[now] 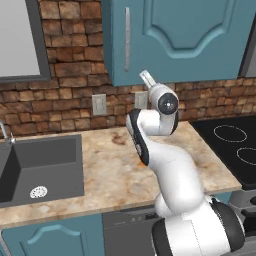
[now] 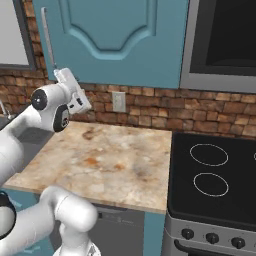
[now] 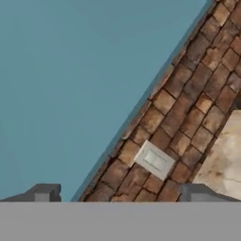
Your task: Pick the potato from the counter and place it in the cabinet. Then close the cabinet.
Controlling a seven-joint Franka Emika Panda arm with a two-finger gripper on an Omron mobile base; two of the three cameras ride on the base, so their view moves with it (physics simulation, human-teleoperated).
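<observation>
The white arm bends up from the base over the counter (image 1: pixel 115 170), a marbled beige slab with rust patches. To the arm's left a dark sink (image 1: pixel 42 167) is set into the counter; to its right lies the black stovetop (image 2: pixel 215 175) with ring marks. The hand is raised toward the brick wall (image 2: pixel 150 112), just under the bottom edge of the teal cabinet (image 1: pixel 200 30). The gripper (image 3: pixel 120 195) is released, its two dark fingertips (image 3: pixel 44 192) standing wide apart with nothing between them. Past the fingertips the hand view shows the flat teal underside of the cabinet, then bricks and a white wall socket (image 3: pixel 154 161). The cabinet door is shut flat, its slim silver handle (image 1: pixel 127 40) upright. Where the potato is cannot be told.
</observation>
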